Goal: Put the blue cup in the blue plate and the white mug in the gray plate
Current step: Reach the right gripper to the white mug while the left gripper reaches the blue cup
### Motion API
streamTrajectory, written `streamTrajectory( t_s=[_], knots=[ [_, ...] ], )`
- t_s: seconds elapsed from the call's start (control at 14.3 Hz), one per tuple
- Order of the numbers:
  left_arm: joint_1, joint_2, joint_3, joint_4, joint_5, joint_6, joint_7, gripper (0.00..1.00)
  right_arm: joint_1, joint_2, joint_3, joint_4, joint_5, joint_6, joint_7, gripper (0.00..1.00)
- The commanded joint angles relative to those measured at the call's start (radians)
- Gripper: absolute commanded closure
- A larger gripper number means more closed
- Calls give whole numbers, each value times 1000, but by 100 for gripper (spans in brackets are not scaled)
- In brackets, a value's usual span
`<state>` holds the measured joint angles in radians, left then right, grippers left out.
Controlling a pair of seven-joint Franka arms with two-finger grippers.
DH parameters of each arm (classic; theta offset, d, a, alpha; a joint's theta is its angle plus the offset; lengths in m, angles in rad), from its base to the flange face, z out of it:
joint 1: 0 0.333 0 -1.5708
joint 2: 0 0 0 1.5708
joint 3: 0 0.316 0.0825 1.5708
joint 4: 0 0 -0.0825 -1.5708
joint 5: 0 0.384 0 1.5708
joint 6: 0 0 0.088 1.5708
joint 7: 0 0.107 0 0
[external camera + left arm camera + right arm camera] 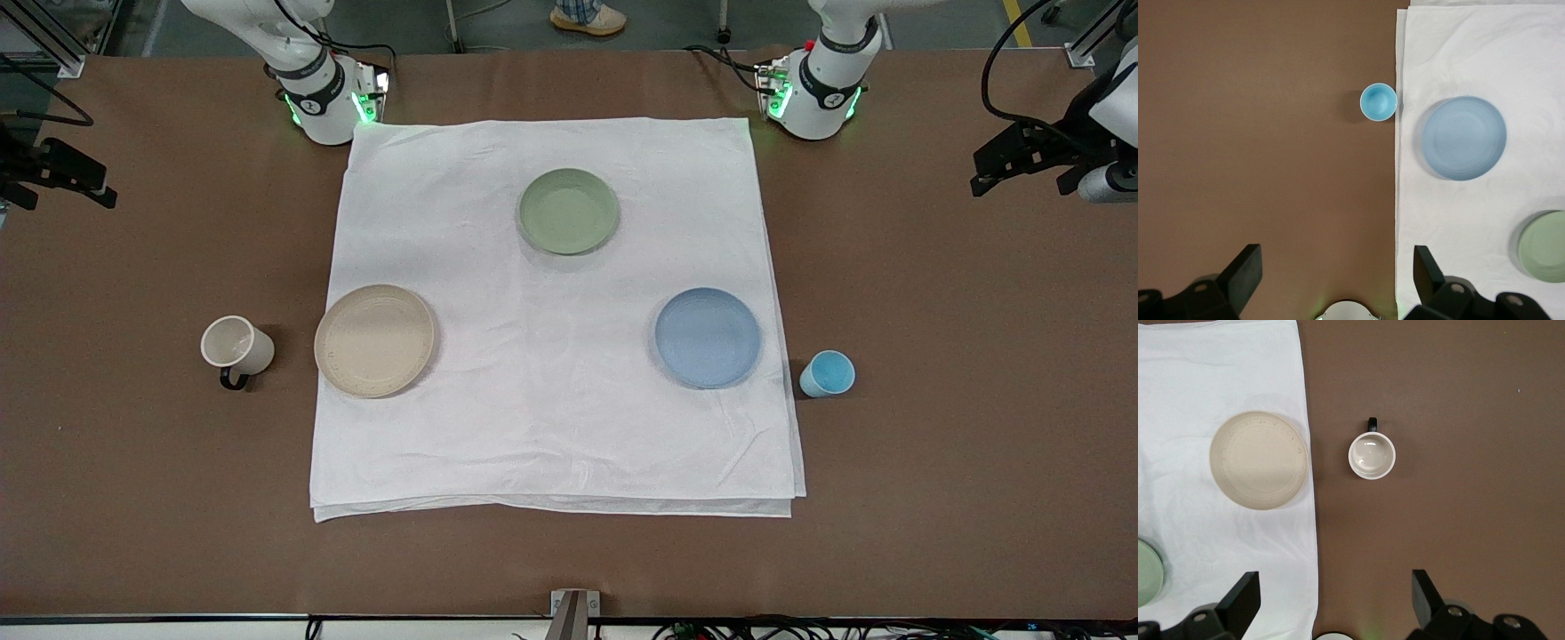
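Both grippers hang spread and empty, left gripper (1331,280) over bare table near the blue cup (827,374) beside the blue plate (708,338), right gripper (1331,600) above the white mug (236,346) beside the gray plate (374,340)

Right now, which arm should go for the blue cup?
Left. The blue cup stands at its end of the table, beside the blue plate, and its open hand already hangs over that side.

blue cup (827,373) – light blue | blue plate (708,337) – pale blue | white mug (236,347) – cream, black handle | gray plate (374,340) – beige, faint concentric ridges | green plate (568,211) – sage | cloth (551,427) – white | table (960,462) – brown
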<state>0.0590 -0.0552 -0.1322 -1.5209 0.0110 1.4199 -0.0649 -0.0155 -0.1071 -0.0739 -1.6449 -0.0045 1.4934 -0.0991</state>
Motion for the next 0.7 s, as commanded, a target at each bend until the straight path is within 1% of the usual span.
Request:
streamTrajectory(
  t_s=[0.0, 0.21, 0.28, 0.35, 0.42, 0.49, 0.56, 0.63],
  knots=[
    [2, -20, -4, -18, -2, 10, 14, 0, 2, -37, 2, -43, 11, 27, 4, 0],
    [7, 21, 0, 2, 0, 19, 17, 0, 0, -29, 0, -35, 9, 15, 4, 0],
    [8, 43, 0, 1, 0, 36, 17, 0, 3, -10, 3, -29, -12, 28, 6, 0],
    [13, 70, 2, -11, 3, 60, 16, 0, -9, 50, 2, -9, -23, 45, 10, 0],
    [19, 101, 0, -37, 3, 97, 16, 0, -15, 123, -3, 16, -6, 106, 10, 0],
    [18, 115, -1, -77, 3, 161, -4, 0, -20, 200, -4, 32, -12, 176, 6, 0],
    [16, 123, -1, -140, 3, 254, -13, 0, -21, 266, -4, 57, -21, 230, 4, 0],
    [19, 132, -1, -198, 4, 349, -16, 0, -29, 312, -4, 66, -20, 270, 4, 0]
  ],
)
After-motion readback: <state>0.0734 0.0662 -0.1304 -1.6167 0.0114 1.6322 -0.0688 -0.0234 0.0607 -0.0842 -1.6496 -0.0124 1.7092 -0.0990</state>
